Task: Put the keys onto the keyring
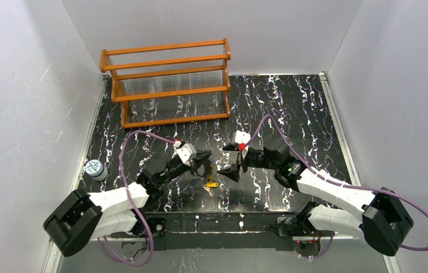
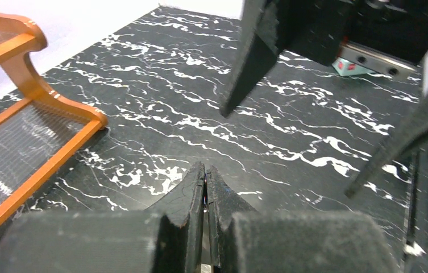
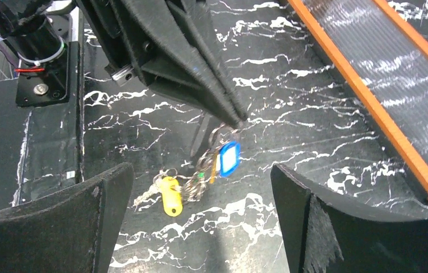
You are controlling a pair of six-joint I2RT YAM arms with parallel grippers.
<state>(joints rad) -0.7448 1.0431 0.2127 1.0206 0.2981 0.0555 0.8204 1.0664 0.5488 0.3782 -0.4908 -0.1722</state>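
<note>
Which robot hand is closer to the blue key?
Left. The left gripper is shut on the keyring just above the dangling blue key. The right gripper is open, off to the right, touching nothing.

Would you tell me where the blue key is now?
In the right wrist view, the blue key sits just below the left gripper, right of the yellow key.
</note>
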